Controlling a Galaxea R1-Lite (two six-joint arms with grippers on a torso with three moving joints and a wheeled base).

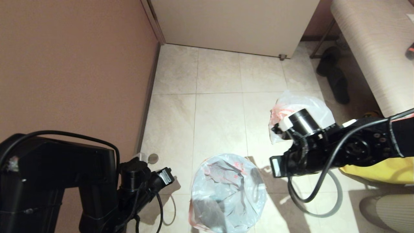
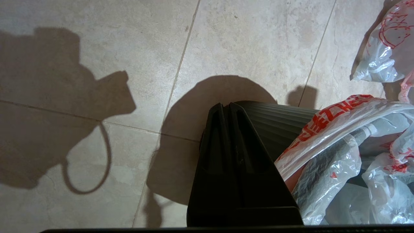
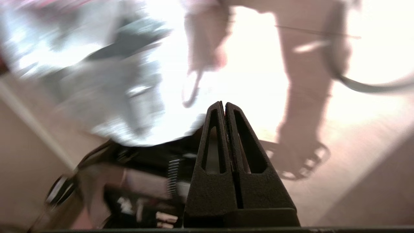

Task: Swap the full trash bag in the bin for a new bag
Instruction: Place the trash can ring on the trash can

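The bin [image 1: 207,223] stands low in the middle of the head view, with the new bag [image 1: 228,191], thin and red-printed, spread over its mouth and sagging inside. Its dark ribbed wall [image 2: 284,119] and the bag's hem [image 2: 336,123] show in the left wrist view. My left gripper [image 2: 225,105] is shut on nothing, close beside the bin's outer wall. The full trash bag [image 1: 310,105] sits on the floor behind my right arm [image 1: 323,145]. My right gripper [image 3: 223,104] is shut and empty above the floor. The grey hoop [image 1: 338,197] lies on the tiles under that arm.
A brown wall [image 1: 74,64] runs along the left and a pale door [image 1: 233,22] closes the far side. The yellow fabric bag [image 1: 381,168] lies at the right beside a bench [image 1: 372,48], with dark slippers [image 1: 336,77] under it. Open tiles [image 1: 220,97] stretch ahead.
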